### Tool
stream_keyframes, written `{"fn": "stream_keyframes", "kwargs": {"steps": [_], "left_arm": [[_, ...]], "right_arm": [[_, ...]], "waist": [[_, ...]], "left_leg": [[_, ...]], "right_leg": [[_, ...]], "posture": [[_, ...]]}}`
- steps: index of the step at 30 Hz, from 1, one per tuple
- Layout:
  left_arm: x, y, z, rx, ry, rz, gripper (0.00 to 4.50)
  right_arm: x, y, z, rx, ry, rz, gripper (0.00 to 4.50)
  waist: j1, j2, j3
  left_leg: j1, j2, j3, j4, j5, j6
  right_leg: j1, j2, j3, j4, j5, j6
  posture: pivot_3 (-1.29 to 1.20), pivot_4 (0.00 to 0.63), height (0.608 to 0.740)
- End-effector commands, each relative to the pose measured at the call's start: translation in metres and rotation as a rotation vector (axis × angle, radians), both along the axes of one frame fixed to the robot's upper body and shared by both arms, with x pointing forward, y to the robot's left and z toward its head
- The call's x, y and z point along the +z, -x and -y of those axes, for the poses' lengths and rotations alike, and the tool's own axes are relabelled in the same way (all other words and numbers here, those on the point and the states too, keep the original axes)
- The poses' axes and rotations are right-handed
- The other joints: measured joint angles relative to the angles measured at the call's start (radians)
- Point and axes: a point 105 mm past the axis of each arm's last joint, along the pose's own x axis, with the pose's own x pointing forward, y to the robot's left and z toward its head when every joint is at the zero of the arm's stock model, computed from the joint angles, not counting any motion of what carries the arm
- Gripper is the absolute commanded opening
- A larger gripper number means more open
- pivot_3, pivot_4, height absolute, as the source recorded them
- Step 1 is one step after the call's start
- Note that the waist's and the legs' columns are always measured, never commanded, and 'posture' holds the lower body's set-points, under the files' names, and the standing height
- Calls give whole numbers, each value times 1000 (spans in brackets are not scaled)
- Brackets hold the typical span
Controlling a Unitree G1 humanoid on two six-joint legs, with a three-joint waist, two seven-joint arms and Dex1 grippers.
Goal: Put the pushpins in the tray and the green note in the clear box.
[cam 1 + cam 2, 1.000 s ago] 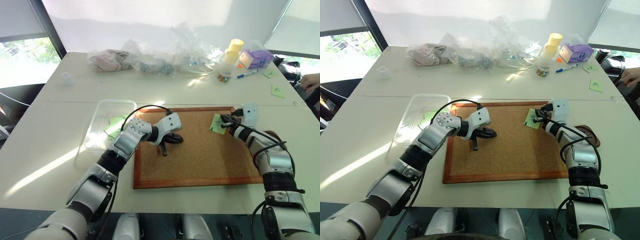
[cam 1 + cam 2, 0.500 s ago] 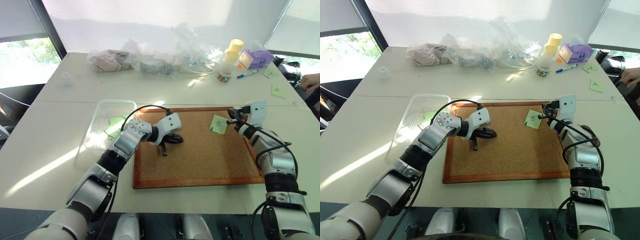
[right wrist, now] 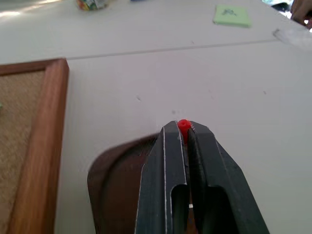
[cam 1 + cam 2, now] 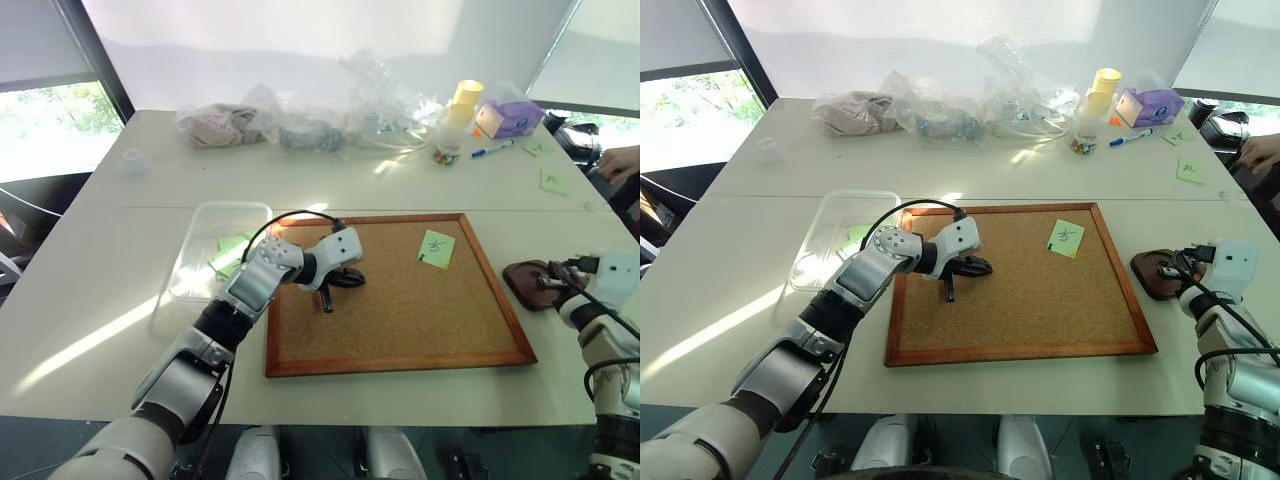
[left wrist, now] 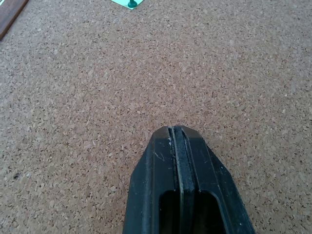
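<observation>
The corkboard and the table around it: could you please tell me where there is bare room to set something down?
Free: the corkboard between the left pincer and its right frame, below the green note; also the table left of the clear box. Crowded: the far edge, with plastic bags, and the tray under the right pincer.

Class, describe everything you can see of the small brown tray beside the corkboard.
The tray is a small dark brown dish, wooden by its look, with a rounded oval outline and a shallow rim. It lies flat on the white table, just off the corkboard's right frame. The right pincer, shut on a red pushpin, hangs over it. Its contents cannot be made out.
</observation>
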Motion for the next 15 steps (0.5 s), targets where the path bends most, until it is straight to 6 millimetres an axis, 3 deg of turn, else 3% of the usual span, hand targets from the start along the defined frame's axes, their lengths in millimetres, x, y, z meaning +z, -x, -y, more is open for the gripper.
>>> {"fn": "stream_keyframes", "kwargs": {"steps": [1, 8, 12, 15], "left_arm": [[-15, 4, 1, -6, -45, -33, 0], [-15, 4, 1, -9, -45, -30, 0], [-14, 3, 1, -8, -44, -29, 0], [-14, 3, 1, -7, -44, -29, 0]], "right_arm": [[11, 2, -2, 14, 2, 27, 23], [-3, 6, -1, -4, 7, -19, 23], [-5, 7, 0, -16, -1, -17, 1392], [-3, 7, 0, -16, 12, -14, 3029]], "waist": [[2, 0, 0], [4, 0, 0], [4, 0, 0], [4, 0, 0]], "left_leg": [[0, 0, 0, 0, 0, 0], [-1, -2, -2, 0, 0, 0], [-1, -2, -2, 0, 0, 0], [-1, -2, -2, 0, 0, 0]], "right_leg": [[0, 0, 0, 0, 0, 0], [0, -1, 0, 0, 0, 0], [0, -1, 0, 0, 0, 0], [0, -1, 0, 0, 0, 0]], "posture": [[0, 150, 737], [0, 150, 737], [0, 150, 737], [0, 150, 737]]}}
